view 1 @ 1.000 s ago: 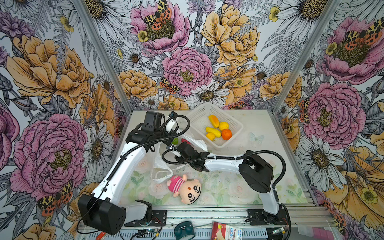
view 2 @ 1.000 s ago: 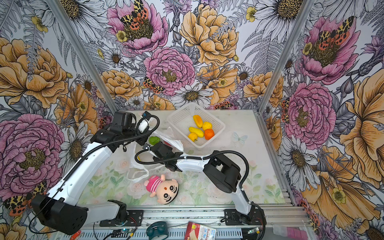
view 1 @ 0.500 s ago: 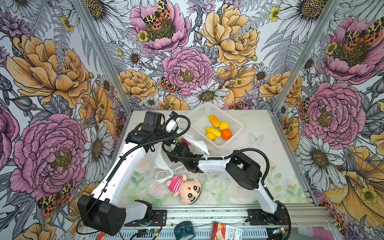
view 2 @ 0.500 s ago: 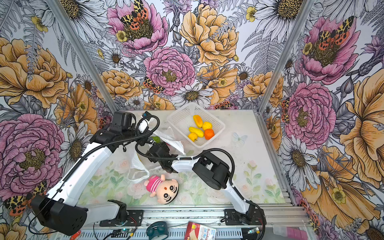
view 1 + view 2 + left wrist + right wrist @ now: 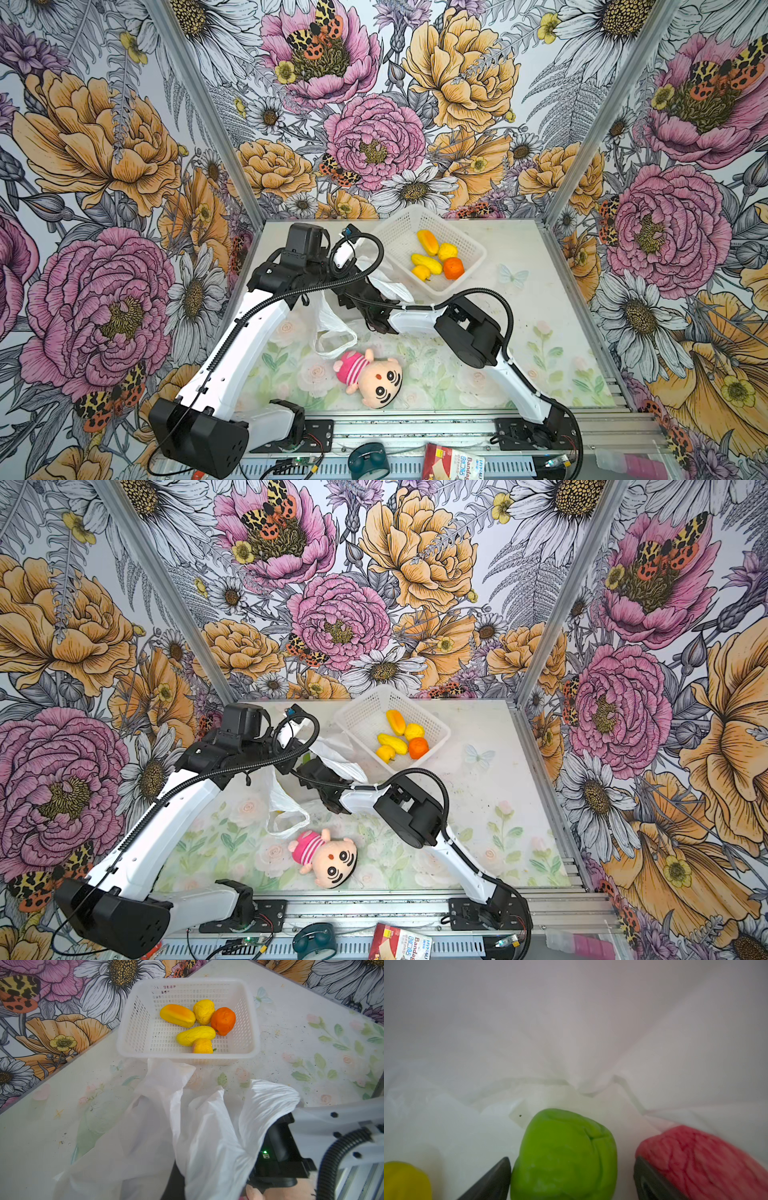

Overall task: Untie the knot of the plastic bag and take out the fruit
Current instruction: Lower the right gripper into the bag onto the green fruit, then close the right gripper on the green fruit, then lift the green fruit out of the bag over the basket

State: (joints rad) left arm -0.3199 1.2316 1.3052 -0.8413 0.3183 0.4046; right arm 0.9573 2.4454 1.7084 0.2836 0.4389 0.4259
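My right pincer [image 5: 571, 1159] is open around the green fruit [image 5: 562, 1147]; my left pincer [image 5: 358, 275] grips the bag [image 5: 207, 1126]; bottom packet [image 5: 455, 463] reads "Bandag".

**Four Lenses on One Bench**

The stereo pair hangs high over the front edge of the bench [image 5: 540, 316], tilted down toward its back edge. Both top views take in the whole surface, with the basket [image 5: 397, 235] near the back edge. They are framed almost alike, with only a slight sideways shift. The left wrist camera sits low and close, looking across the plastic bag [image 5: 207, 1126] to the same basket and a back corner of the bench. The right wrist camera is nearest of all, inside the bag. It peers past the tips of the right gripper [image 5: 571, 1159], with a green fruit [image 5: 562, 1153] right at the lens. The bag shows in every view.
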